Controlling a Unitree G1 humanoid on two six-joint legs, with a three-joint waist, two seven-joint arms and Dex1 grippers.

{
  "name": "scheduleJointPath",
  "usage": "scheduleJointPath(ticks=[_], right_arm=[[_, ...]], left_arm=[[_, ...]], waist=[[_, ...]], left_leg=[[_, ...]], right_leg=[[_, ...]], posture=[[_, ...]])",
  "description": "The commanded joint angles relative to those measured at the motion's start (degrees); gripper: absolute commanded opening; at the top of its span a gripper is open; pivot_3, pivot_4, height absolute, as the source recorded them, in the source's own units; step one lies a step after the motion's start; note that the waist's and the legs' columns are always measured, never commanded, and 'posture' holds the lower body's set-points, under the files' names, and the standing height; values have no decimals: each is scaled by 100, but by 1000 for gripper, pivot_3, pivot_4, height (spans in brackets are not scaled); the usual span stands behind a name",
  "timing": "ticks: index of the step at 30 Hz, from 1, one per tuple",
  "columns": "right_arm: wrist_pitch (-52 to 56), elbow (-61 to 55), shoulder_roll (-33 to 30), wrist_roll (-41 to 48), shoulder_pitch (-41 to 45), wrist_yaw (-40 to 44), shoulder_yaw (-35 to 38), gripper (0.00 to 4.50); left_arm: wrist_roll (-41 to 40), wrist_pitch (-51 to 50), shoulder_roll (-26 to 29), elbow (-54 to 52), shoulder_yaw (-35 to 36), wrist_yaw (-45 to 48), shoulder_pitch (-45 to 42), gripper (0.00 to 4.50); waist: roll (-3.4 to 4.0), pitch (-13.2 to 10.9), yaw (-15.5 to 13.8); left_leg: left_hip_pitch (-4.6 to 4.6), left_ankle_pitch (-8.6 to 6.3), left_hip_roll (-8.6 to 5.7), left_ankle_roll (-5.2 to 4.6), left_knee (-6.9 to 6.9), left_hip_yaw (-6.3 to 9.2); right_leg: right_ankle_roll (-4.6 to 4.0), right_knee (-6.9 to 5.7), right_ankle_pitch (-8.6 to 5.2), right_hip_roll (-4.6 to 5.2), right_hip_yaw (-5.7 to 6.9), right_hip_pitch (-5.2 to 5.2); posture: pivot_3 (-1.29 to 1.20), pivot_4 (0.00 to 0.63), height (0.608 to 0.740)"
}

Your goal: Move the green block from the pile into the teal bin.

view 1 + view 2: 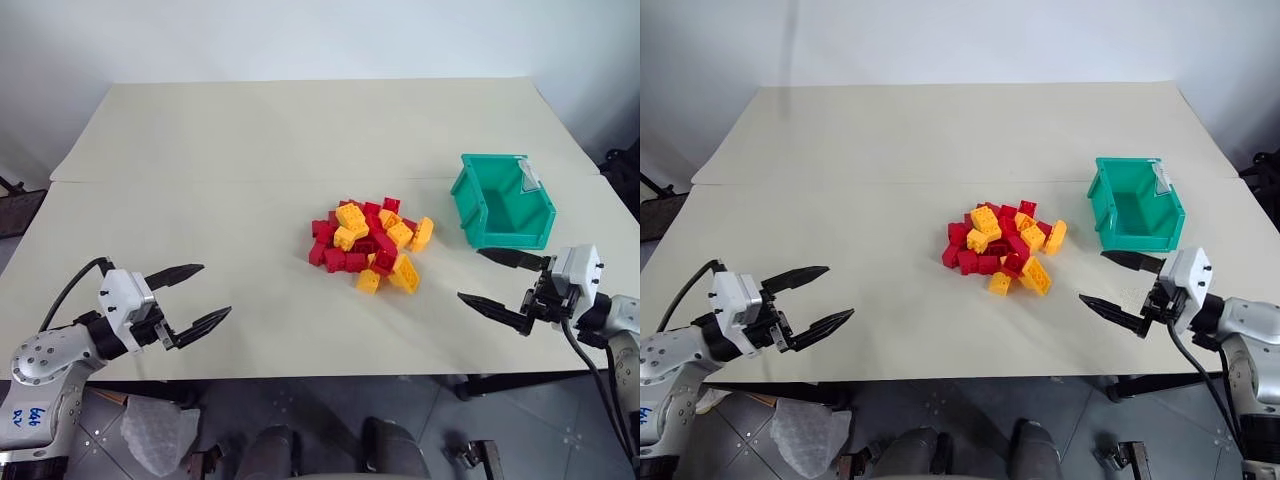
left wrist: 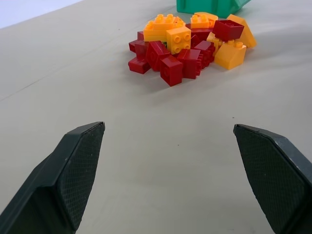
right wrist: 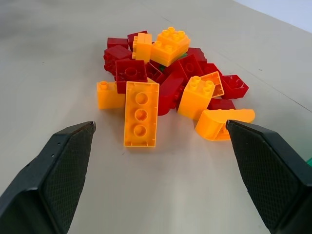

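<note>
Both grippers wide open, holding nothing; left gripper [image 1: 193, 297] and right gripper [image 1: 500, 283] hover level over the table [image 1: 250, 160], the pile [image 1: 370, 245] well ahead of and between the two sets of jaws; teal bin [image 1: 500, 205] just beyond the right jaws. Green block [image 3: 181, 55] barely shows, a sliver under the yellow-orange bricks [image 3: 168, 44], buried mid-pile. Judged light, rigid, smooth plastic, likely slippery; clear the top bricks, then pinch its flat side walls.

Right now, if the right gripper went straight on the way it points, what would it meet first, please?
Probably the pile: the open right gripper points across bare table at it, and the long yellow-orange brick looks nearest, though depth is unclear.
</note>
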State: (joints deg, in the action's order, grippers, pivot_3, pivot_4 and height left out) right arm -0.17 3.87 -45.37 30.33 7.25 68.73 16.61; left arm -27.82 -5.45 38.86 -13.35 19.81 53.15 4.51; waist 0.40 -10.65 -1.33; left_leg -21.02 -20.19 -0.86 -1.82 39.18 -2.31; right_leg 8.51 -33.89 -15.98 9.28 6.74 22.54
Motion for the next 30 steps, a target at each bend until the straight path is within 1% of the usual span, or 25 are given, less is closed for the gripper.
scheduleJointPath(ticks=[1,4,6,13,16,19,23,24,26,27,28,30], right_arm=[[-125,-49,81,49,43,-96,190,4492],[-109,-46,153,54,41,-204,214,4492],[-144,-2,197,6,24,-339,258,4492],[-155,307,246,-7,20,-619,446,4492],[55,265,235,-4,188,-620,237,3911],[488,33,327,-132,552,-877,-161,2875],[1041,-240,456,-488,1158,-1106,-913,1441],[1216,-316,498,-532,1325,-1138,-1090,1167],[1473,-428,585,-586,1587,-1189,-1329,498],[1694,-447,690,-724,1854,-1338,-1541,147],[1973,-427,810,-809,2152,-1418,-1781,70],[2374,-365,993,-985,2558,-1579,-2093,70]], left_arm=[[-96,38,36,-179,100,-18,-41,4500],[-417,-381,90,-197,73,58,-60,4500],[-286,-331,139,-123,-4,146,-52,4500],[-338,-326,-110,-145,-104,69,-222,4500],[-261,-307,-178,-187,-204,33,-237,4500],[-223,-289,-230,-205,-265,-9,-243,4500],[-217,-264,-284,-220,-313,-85,-253,4500],[-210,-252,-294,-224,-322,-103,-250,4500],[-216,-245,-316,-228,-323,-137,-249,4500],[-215,-231,-343,-224,-320,-174,-245,4500],[-196,-202,-365,-217,-334,-195,-238,4500],[-175,-173,-400,-213,-356,-234,-225,4500]], waist=[[0,0,0],[0,0,-8],[0,0,-4],[0,0,-2],[0,0,3],[0,0,50],[1,0,81],[1,0,83],[1,0,98],[1,0,90],[1,0,96],[1,0,131]], left_leg=[[0,0,0,0,0,0],[0,0,-1,0,2,0],[-1,0,-1,0,3,1],[0,0,-2,0,3,1],[1,0,-1,0,3,0],[4,0,1,0,3,-3],[6,1,3,1,4,-3],[5,1,3,1,4,-2],[1,1,2,1,4,0],[-1,1,2,2,4,3],[-2,1,1,1,4,8],[-5,1,0,1,5,6]], right_leg=[[0,0,0,0,0,0],[0,-1,0,1,0,-1],[0,-1,0,1,0,-1],[0,0,0,1,0,-3],[0,-2,0,0,0,-2],[0,-3,0,-1,-2,-2],[-2,-8,0,-1,-3,-1],[-2,-8,0,-1,-3,1],[-2,-7,0,0,-2,3],[-2,-7,1,0,0,4],[-1,-7,1,2,4,4],[-1,-5,1,2,3,4]], posture=[[0,150,740],[0,150,740],[0,150,740],[0,150,740],[0,150,740],[0,150,740],[0,150,740],[0,150,740],[0,150,740],[0,150,740],[0,150,740],[0,150,740]])
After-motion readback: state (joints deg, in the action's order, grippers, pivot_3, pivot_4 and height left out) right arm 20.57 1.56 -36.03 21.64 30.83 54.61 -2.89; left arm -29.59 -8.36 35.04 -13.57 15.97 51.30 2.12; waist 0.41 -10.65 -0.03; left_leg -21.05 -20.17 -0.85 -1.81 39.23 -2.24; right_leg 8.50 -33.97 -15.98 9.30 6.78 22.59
